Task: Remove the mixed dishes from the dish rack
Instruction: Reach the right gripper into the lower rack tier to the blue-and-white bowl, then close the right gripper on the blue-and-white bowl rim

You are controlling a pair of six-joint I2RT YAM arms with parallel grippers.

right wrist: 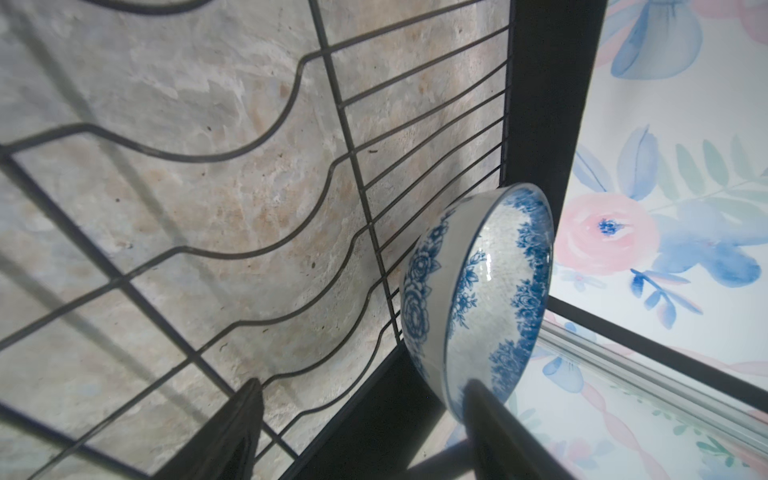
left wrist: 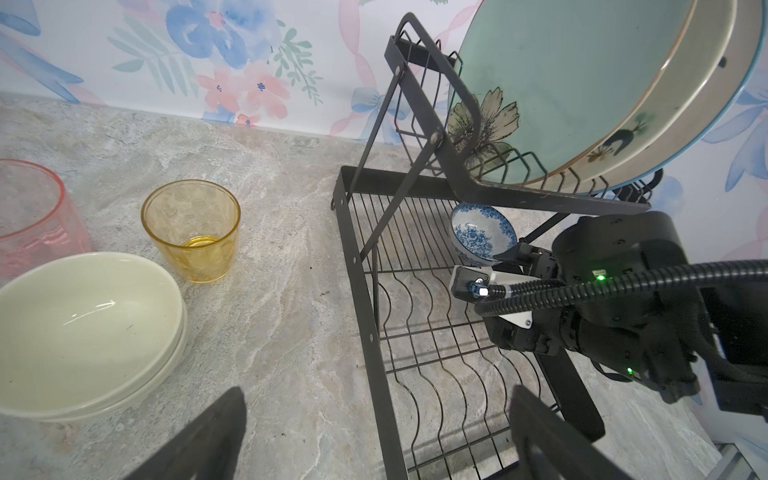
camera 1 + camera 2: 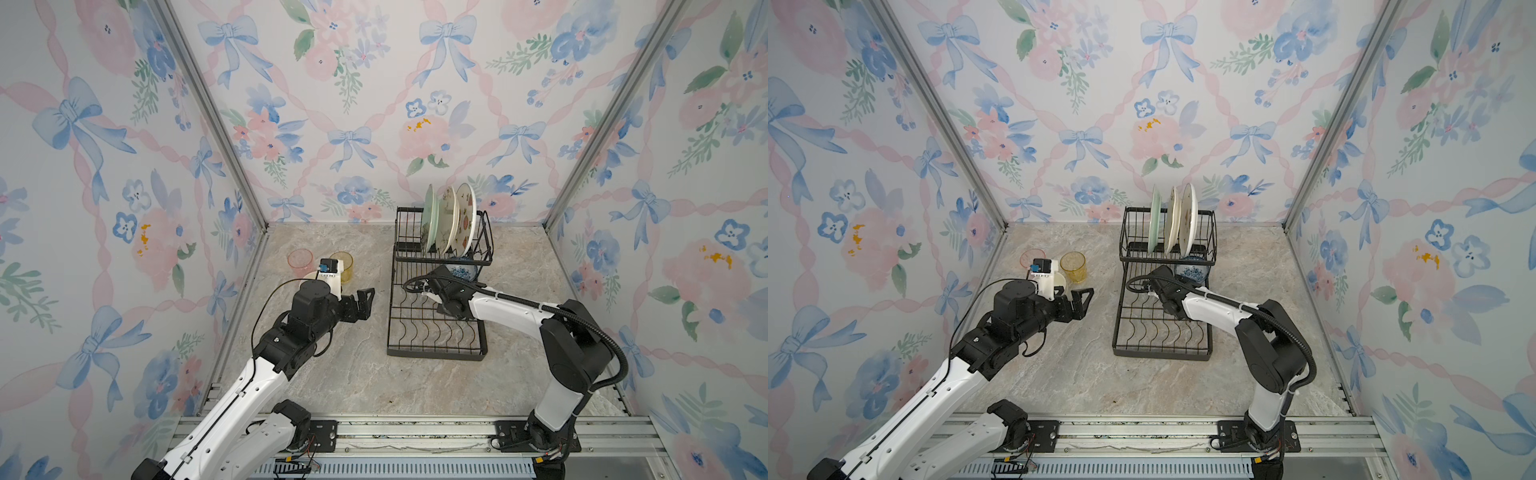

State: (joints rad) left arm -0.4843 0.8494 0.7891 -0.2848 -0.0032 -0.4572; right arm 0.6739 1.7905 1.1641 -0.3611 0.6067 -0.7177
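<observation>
Starting at the right gripper [image 1: 361, 386], its own wrist view shows the jaws apart with nothing clamped. One finger [image 1: 498, 428] sits at the rim of the blue-patterned white bowl [image 1: 478, 291], seemingly on the mouth side. The other finger stands clear over bare wire on the bowl's rose-printed outer side. The bowl lies just ahead of the claw and off toward that one finger, tipped up on edge in a corner of the dish rack [image 1: 552, 104], on its lower tray. Its rim plane is near upright, so the wall runs across the gap between the fingers, and a pinch on that wall looks like the grasp being set up. This arm is plainly the nearer one. The left gripper [image 3: 361, 301] hangs wide open and empty over the table [image 3: 374, 386], well apart from the rack. In both top views the right wrist hides its own fingers, and the bowl [image 3: 463, 271] peeks out from under the upper shelf. Only the left wrist view shows a fingertip meeting the bowl's edge from the side. Further back, the mint-green flower plate [image 3: 430, 220] and two cream plates [image 3: 451, 220] stand in the shelf slots. Already out on the table are the stacked cream bowls [image 2: 83, 328], the amber tumbler [image 2: 191, 230] and the pink tumbler [image 2: 33, 216].
</observation>
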